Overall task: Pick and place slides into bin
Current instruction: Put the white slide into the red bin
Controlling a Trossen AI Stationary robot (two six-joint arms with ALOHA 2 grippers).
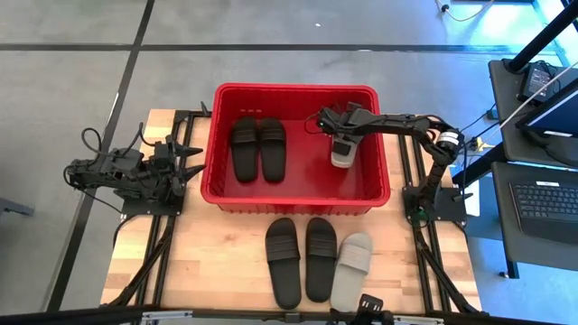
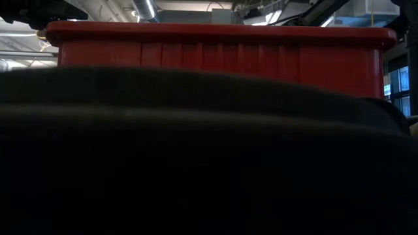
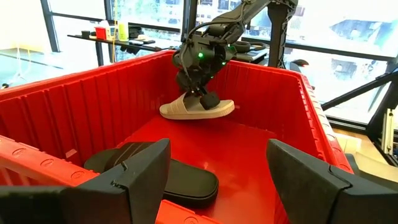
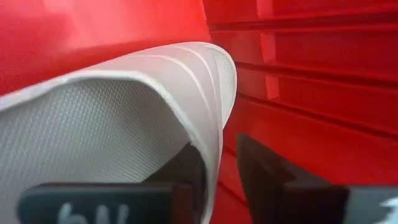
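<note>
The red bin (image 1: 293, 88) stands at the table's far middle; its wall also shows in the low view (image 2: 215, 52). Two black slides (image 1: 258, 149) lie side by side on its floor at the left, also in the left wrist view (image 3: 155, 174). My right gripper (image 1: 341, 143) is inside the bin's right half, shut on a beige slide (image 3: 196, 109). Two black slides (image 1: 302, 260) and one beige slide (image 1: 351, 271) lie soles down on the table near the front edge. My left gripper (image 3: 217, 168) is open and empty just outside the bin's left wall. My right gripper holds the beige slide by its ribbed strap, at the strap's side edge (image 4: 208, 149). One finger is under the strap and the other finger (image 4: 280, 186) is outside it. The fingers come from above. The slide hangs about level, sole down, clear of the bin floor.
A dark shape close to the low camera fills most of that view (image 2: 209, 163). Bare bin floor (image 3: 249, 149) shows under and beside the held slide. Desks with a laptop (image 1: 546, 199) stand beyond the table's right edge.
</note>
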